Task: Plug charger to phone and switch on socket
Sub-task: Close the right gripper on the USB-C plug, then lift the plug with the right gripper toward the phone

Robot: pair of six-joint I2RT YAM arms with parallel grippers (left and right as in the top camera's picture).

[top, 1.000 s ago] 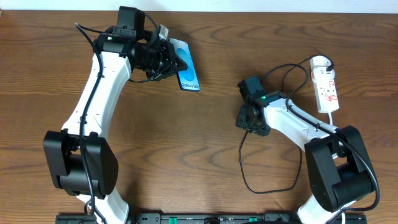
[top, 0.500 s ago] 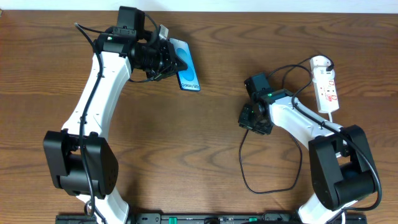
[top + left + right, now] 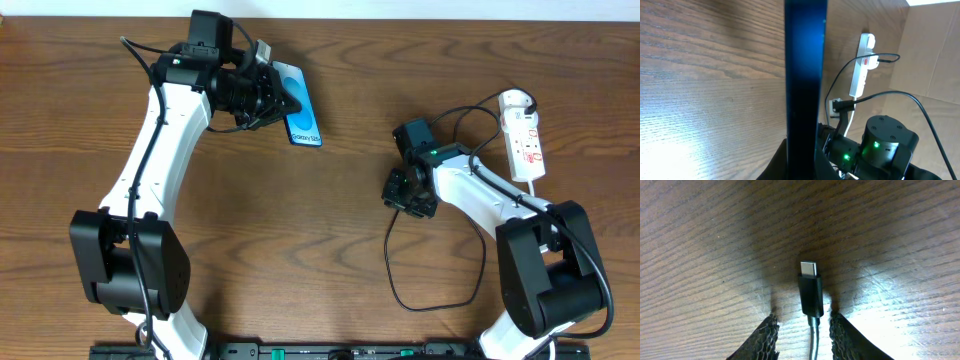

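The left gripper [image 3: 285, 103] is clamped on the middle of 1 long side of the phone [image 3: 303, 120], toward the far side of the table [image 3: 300, 250], left of centre. The blue screen shows from overhead. In the left wrist view the phone [image 3: 805, 75] appears edge-on, a dark blue bar rising from between the fingers.

The right gripper [image 3: 402, 192] sits low over the wood right of centre, well apart from the phone. Its 2 fingers [image 3: 765, 337] are spread, narrowly, with the charger's connector tip [image 3: 810, 292] lying flat on the table between them, metal end pointing away from the wrist. Neither finger visibly touches it (a thin strip of wood shows on each side).

The charger [image 3: 388, 260] cable makes a loose loop toward the near edge and also curves back to the socket [image 3: 526, 140]. The socket lies at the far right, beside the right arm, with the charger's black plug [image 3: 527, 101] seated at its far end. The socket [image 3: 861, 70] also shows in the left wrist view.
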